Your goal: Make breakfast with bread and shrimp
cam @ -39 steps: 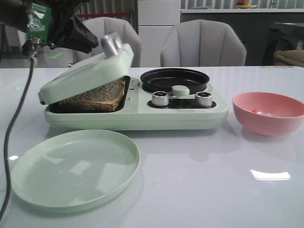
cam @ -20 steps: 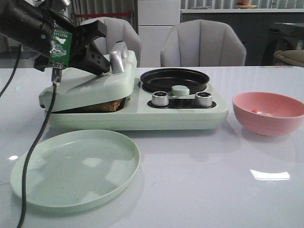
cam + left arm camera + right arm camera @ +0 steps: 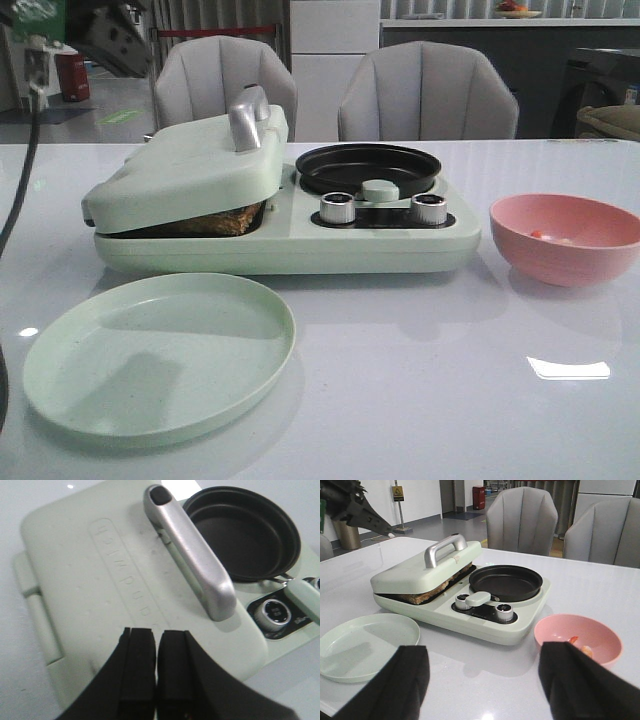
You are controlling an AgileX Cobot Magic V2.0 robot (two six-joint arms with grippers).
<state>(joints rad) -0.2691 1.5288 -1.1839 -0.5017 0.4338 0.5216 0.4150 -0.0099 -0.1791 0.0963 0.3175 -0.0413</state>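
Bread [image 3: 222,220] sits under the lowered lid [image 3: 125,590], beneath my left claw [image 3: 156,675], clenched empty; right claw [image 3: 482,680] released.

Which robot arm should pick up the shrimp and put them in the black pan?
Probably the right. The shrimp lie in the pink bowl on the robot's right side, and the right gripper is open near it. The left gripper is shut, up above the sandwich maker's lid.

Front low; wrists overlooking appliance [image 3: 285,215]
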